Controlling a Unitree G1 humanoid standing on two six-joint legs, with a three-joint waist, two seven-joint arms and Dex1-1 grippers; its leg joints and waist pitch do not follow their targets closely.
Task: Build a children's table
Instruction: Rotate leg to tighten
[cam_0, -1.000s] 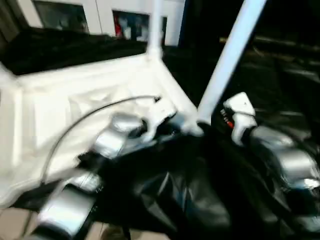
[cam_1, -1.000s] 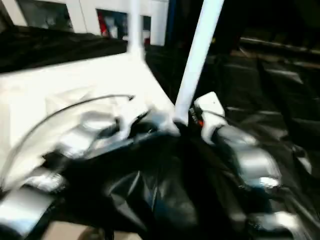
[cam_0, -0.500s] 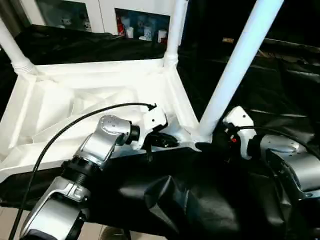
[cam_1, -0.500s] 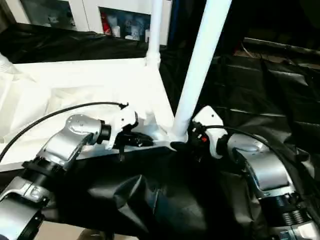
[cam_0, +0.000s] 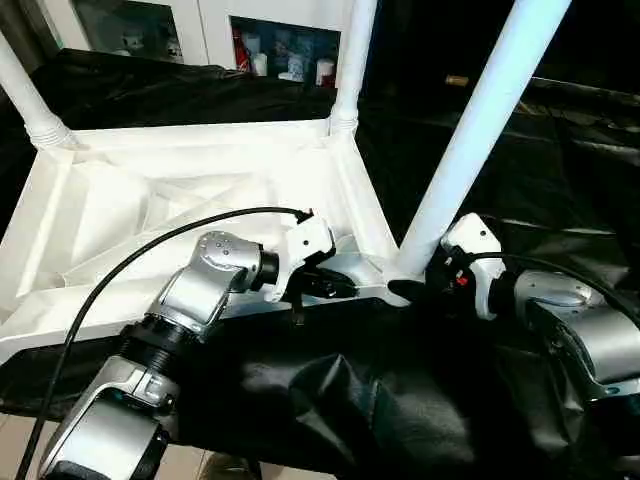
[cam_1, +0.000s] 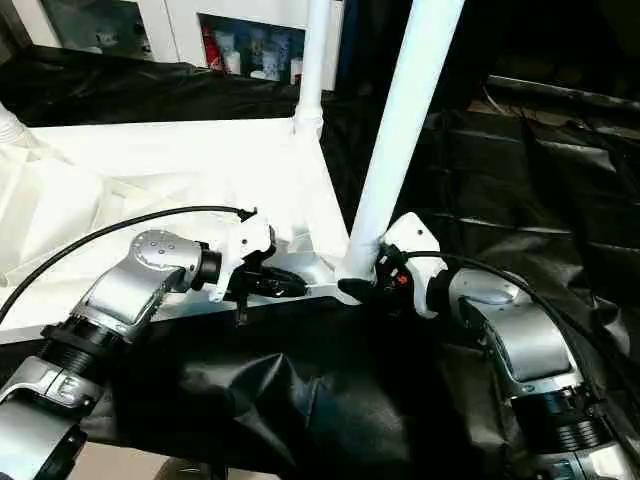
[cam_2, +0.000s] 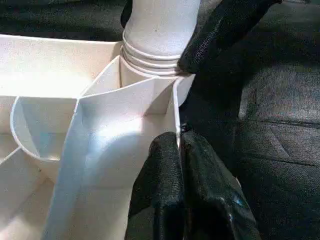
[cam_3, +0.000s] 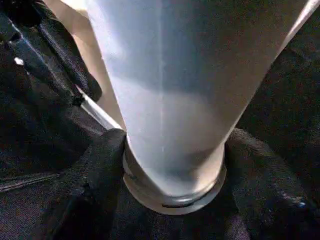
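The white tabletop (cam_0: 150, 200) lies upside down, its ribbed underside facing up. Two white legs stand in its far corners (cam_0: 352, 60) (cam_0: 25, 100). A third leg (cam_0: 480, 130) rises, leaning right, from the near right corner socket (cam_2: 150, 60). My left gripper (cam_0: 335, 285) is shut on the tabletop's thin near rim beside that socket, and its fingers (cam_2: 160, 190) pinch the wall. My right gripper (cam_0: 410, 287) is shut on the foot of the near leg (cam_3: 170, 100), one black finger (cam_3: 100, 170) on each side of the collar.
Black cloth (cam_0: 400, 400) covers the work surface under and around the tabletop, bunched in folds near me. A white cabinet (cam_0: 210, 20) with glass doors stands at the back. My left arm's black cable (cam_0: 120, 270) arcs over the tabletop.
The view has steadied after a camera move. My right gripper has moved in to the foot of the near leg and closed around it. The left gripper has kept its grip on the rim.
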